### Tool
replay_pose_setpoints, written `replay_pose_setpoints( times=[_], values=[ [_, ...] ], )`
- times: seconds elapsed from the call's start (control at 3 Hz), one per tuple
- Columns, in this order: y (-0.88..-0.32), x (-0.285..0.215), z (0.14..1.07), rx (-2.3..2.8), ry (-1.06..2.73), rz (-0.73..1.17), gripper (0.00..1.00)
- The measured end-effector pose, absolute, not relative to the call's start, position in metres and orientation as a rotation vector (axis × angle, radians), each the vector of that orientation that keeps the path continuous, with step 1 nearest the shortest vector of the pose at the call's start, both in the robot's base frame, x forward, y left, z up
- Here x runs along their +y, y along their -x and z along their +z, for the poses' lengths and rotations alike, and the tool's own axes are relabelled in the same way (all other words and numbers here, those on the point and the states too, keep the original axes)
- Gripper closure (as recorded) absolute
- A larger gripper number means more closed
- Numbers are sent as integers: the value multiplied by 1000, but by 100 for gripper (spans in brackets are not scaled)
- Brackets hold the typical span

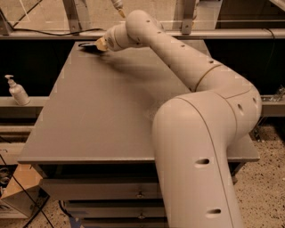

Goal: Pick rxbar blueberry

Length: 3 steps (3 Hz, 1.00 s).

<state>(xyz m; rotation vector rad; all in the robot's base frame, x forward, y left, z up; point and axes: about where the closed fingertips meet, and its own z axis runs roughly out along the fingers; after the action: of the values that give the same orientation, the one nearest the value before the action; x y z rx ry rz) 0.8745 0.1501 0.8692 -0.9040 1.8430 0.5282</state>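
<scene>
The rxbar blueberry (pixel 86 46) shows as a small, flat dark shape held in my gripper just above the far left corner of the grey table (pixel 102 111). My gripper (pixel 99 44) is stretched out to that corner, low over the table, with its tip right at the bar's right end. The thick cream arm (pixel 187 67) runs from the lower right across the table to the gripper.
A white pump bottle (pixel 17 91) stands on a ledge left of the table. A cardboard box (pixel 17 192) sits on the floor at lower left. Drawers (pixel 102 189) are under the table front. A rail with metal posts (pixel 73 13) runs behind the table's far edge.
</scene>
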Motion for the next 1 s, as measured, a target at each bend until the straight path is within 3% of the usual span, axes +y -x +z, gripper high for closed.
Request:
replay_pose_setpoints(
  times=[1.0],
  values=[
    [-864, 125, 1002, 1663, 899, 395, 100]
  ],
)
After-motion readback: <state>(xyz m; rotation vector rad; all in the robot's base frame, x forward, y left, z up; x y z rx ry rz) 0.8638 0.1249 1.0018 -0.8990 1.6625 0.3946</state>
